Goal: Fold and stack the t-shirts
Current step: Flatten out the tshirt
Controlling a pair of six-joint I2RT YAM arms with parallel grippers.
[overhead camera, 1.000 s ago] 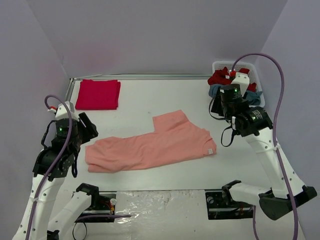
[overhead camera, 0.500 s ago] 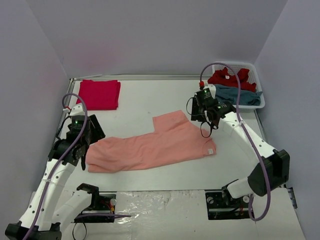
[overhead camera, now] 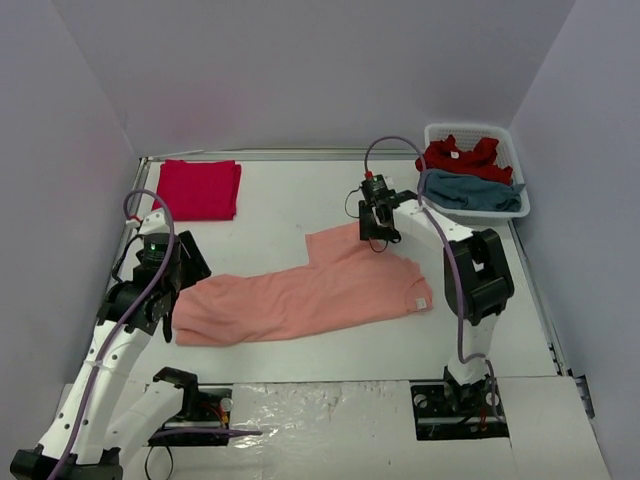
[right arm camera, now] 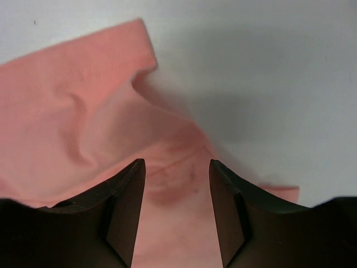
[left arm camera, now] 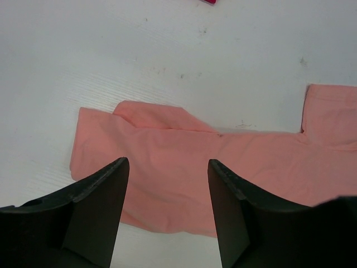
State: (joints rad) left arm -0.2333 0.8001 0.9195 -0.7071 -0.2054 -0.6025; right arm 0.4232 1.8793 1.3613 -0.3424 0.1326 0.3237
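Overhead, we see a white table (overhead camera: 300, 190). A salmon-orange t-shirt (overhead camera: 300, 295) lies spread flat across its middle, with one sleeve pointing toward the far side. A crimson t-shirt (overhead camera: 197, 188) sits neatly folded near the far left corner. At the far right, a white basket (overhead camera: 440, 130) holds a crumpled red t-shirt (overhead camera: 460, 158) and a teal-blue t-shirt (overhead camera: 470, 192). The left gripper (left arm camera: 167, 164) hovers over the salmon shirt's left end, fingers apart and holding nothing. The right gripper (right arm camera: 177, 164) hangs low over the far sleeve, fingers likewise apart, with cloth showing between them but nothing gripped.
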